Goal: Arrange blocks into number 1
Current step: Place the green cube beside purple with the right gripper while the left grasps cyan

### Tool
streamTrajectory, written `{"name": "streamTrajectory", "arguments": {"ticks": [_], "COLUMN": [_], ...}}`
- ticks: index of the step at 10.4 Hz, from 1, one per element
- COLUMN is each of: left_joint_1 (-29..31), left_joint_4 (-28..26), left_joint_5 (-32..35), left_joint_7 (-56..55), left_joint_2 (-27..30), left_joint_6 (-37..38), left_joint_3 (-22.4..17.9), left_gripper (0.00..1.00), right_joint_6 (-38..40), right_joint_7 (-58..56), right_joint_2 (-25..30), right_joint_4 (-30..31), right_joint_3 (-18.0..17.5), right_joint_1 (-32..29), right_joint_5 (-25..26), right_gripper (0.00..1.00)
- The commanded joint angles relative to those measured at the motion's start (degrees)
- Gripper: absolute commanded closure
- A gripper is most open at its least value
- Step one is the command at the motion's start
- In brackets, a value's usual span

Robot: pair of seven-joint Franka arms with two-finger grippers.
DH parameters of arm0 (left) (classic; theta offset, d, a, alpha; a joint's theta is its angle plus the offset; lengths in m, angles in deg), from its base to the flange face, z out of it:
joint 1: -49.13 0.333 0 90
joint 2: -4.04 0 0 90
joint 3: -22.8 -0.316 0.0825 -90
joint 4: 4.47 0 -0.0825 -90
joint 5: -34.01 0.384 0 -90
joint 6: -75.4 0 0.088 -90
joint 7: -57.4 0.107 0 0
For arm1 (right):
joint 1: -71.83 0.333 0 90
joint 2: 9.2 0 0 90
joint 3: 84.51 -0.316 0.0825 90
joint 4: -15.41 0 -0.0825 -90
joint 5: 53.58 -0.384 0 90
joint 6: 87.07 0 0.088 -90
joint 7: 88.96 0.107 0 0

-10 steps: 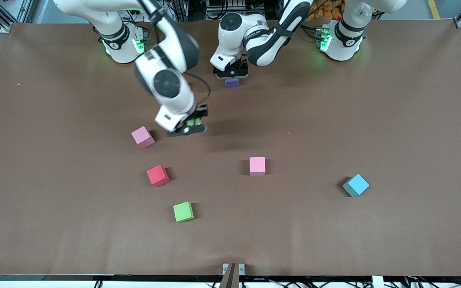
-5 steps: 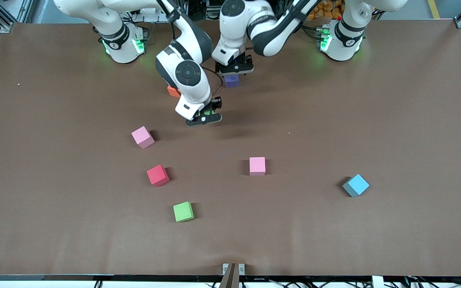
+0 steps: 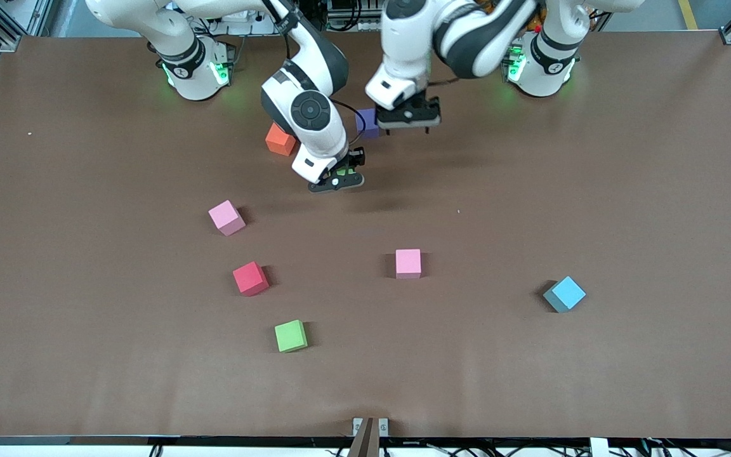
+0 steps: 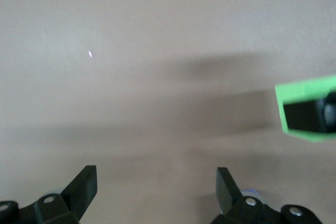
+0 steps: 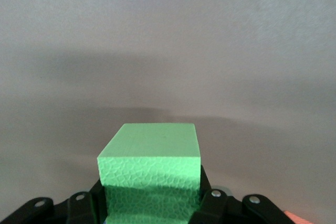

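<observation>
I carry a green block (image 5: 149, 169) clamped in my right claw (image 3: 336, 182) above the surface (image 3: 594, 190), probably to sit beside the purple block (image 3: 367, 122), while my left claw (image 3: 411, 119) hangs wide and empty.

brown table (image 3: 594, 158), scattered cubes (image 3: 408, 263)

You see the purple cube (image 3: 366, 122) only in part, its side toward the left arm's end covered by the left gripper (image 3: 408, 118). The green block (image 5: 150, 174) in the right gripper (image 5: 152, 203) runs off the right wrist picture's edge. Both arms' upper links are cut by the front view's top edge.
</observation>
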Motion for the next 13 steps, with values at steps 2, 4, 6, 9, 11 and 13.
{"name": "streamTrajectory", "arguments": {"ticks": [2,4,6,9,11,13], "left_joint_1": [11.23,14.68,16.26,16.44,17.06,18.72], "left_joint_4": [0.51,2.10,2.10,7.52,13.32,19.38], "left_joint_5": [-2.24,-2.93,-3.47,-2.94,-2.41,-0.84], "left_joint_7": [17.18,31.31,44.94,57.34,67.89,78.35], "left_joint_2": [2.19,1.48,1.31,-3.06,-8.94,-16.15], "left_joint_6": [1.68,1.68,1.68,1.07,0.80,-0.24], "left_joint_3": [0.32,-5.28,-11.79,-18.66,-22.09,-23.59], "left_gripper": [0.00,0.00,0.00,0.00,0.00,0.00], "right_joint_6": [-2.13,-3.09,-3.36,-3.18,-3.36,-3.80], "right_joint_7": [5.22,8.90,11.11,14.01,14.55,14.99], "right_joint_2": [-2.91,-4.67,-5.81,-6.26,-6.26,-6.26], "right_joint_4": [-0.65,-1.00,-1.09,-1.00,-1.09,-1.09], "right_joint_3": [0.60,0.60,0.69,0.86,0.86,0.86], "right_joint_1": [3.89,6.70,9.59,12.33,12.95,13.30], "right_joint_5": [-1.07,-0.99,-0.72,-0.46,-0.46,-0.46], "right_gripper": [0.91,0.89,0.89,0.89,0.88,0.88]}}
